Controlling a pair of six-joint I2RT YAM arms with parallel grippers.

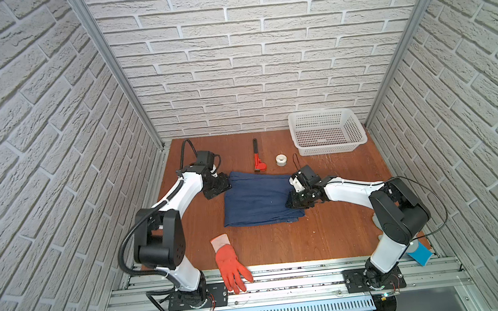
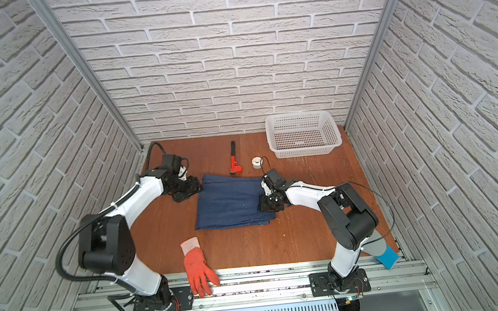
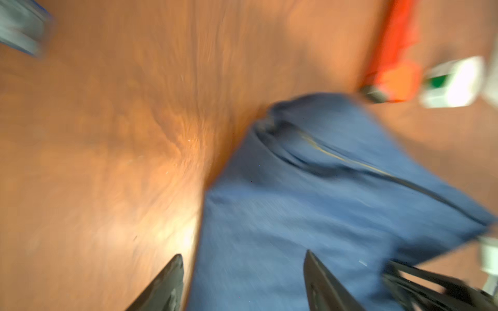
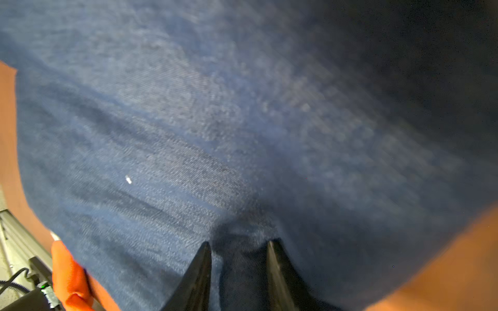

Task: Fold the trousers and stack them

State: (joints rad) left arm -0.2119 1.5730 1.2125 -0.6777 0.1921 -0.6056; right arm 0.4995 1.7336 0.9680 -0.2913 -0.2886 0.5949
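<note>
On the brown table (image 1: 328, 233), left gripper (image 1: 225, 186) gapes at the trousers (image 1: 255, 199); right gripper (image 4: 239, 242) seemingly pinches them.

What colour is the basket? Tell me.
The basket is white; a top view shows it best.

On the wooden table (image 1: 327, 227), a white basket (image 1: 353, 129) stands at the far right corner, with a white tape roll (image 1: 281, 160) and a red pipe wrench (image 1: 258, 161) side by side to its left. An orange-red glove (image 1: 229, 264) lies at the near edge, its fingertips over the metal rail (image 1: 286, 280); a grey and blue item (image 1: 420, 253) sits at the near right corner.
</note>
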